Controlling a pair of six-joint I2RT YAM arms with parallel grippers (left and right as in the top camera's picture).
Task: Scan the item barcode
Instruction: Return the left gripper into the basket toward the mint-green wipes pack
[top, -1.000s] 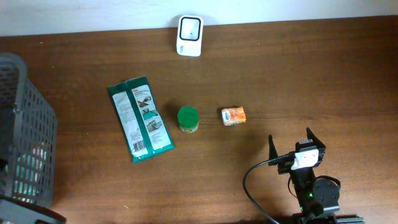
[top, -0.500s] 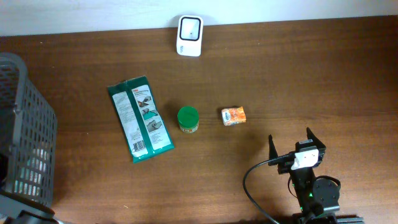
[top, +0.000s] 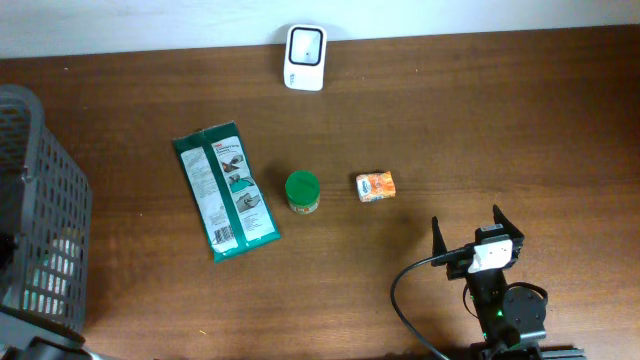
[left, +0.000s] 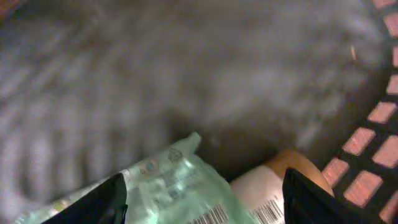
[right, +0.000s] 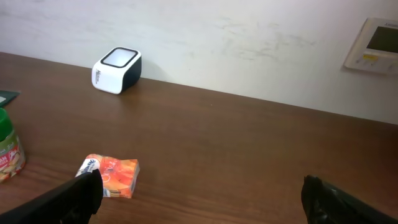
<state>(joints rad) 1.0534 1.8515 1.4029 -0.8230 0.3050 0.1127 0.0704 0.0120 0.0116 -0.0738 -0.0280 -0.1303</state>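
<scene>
My left gripper (left: 205, 206) is down inside the grey basket (top: 40, 200), open. A pale green packet (left: 180, 186) with a barcode lies between its fingers. Beside the packet sits a white and orange item (left: 270, 186), also with a barcode. The left wrist view is blurred. The white scanner (top: 305, 44) stands at the table's far edge and shows in the right wrist view as well, scanner (right: 117, 70). My right gripper (top: 468, 224) rests open and holds nothing at the near right of the table.
On the table lie a green wipes pack (top: 225, 189), a green-lidded jar (top: 302, 192) and a small orange packet (top: 376, 186). That orange packet (right: 111, 176) lies ahead-left of the right gripper. A black cable (top: 400, 295) loops beside the right arm.
The dark part of the left arm at the bottom left corner has shifted slightly. The right arm and the items on the table have not moved.
</scene>
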